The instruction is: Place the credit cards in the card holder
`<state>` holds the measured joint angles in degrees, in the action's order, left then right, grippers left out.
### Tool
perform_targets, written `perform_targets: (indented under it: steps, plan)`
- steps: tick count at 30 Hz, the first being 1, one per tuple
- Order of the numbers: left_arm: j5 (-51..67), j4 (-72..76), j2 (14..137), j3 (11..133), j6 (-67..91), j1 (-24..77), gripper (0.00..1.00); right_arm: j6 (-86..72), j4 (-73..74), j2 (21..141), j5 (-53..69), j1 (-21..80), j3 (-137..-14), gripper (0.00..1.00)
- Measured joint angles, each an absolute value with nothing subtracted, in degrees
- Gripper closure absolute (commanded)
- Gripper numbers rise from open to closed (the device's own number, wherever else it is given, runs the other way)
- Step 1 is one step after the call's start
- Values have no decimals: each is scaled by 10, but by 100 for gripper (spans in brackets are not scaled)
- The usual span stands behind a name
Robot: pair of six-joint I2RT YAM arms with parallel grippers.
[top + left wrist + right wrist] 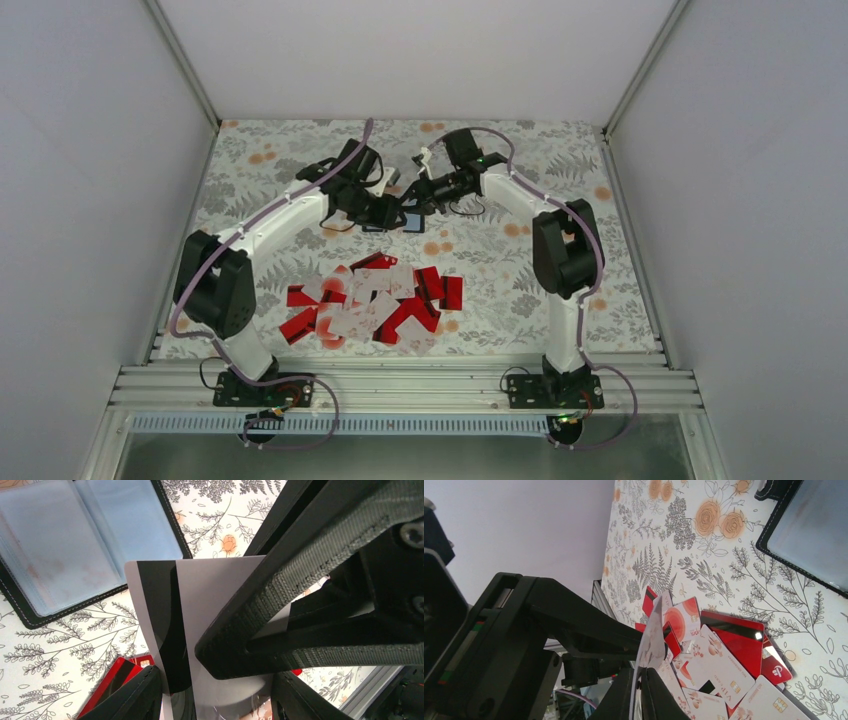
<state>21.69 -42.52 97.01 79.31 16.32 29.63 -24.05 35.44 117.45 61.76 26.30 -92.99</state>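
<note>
1. Left wrist view: one held card (210,595), pale with a dark stripe along its length, stands face-on. Its long axis rises out of the left pincer (220,695) and its far short edge points toward the card holder (75,545).
2. The right pincer (640,690) is clamped on that card's faces. Its own camera sees the card edge-on between narrow fingers.
3. The left pincer's fingers flank the card's long edges. I cannot tell whether they grip it.
4. One card holder lies open and flat, pale blue inside facing up, just beyond the card at the far middle of the tabletop (560,290).
5. The other credit cards (370,305), red and white, lie in one overlapping heap nearer the arm bases, well apart from the holder. There are more than a dozen, too overlapped for an exact count.
</note>
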Motion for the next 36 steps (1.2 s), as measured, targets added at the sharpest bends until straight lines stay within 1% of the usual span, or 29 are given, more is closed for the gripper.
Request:
perform_targets:
  steps: [3,11,14,19,22,27,30,33,36]
  plan:
    - [212,-427,977,799,170,299,49,-240,354,1176,617,263,-930,96]
    - [201,-442,984,815,174,302,35,-240,335,1177,628,257,-920,96]
    - [200,-440,984,815,176,303,31,-244,317,1177,663,252,-901,96]
    - [201,-440,983,816,178,304,18,-245,291,1177,706,249,-886,96]
    - [199,-443,981,817,182,304,7,-247,281,1177,726,246,-881,96]
    - [215,-456,958,822,174,289,7,-251,269,1177,752,244,-881,96]
    - [276,-443,921,816,167,252,8,-255,263,1177,765,244,-884,96]
    - [355,-405,860,776,156,201,11,-263,258,1177,775,244,-899,96]
    - [419,-369,825,734,152,173,12,-271,245,1177,783,244,-915,96]
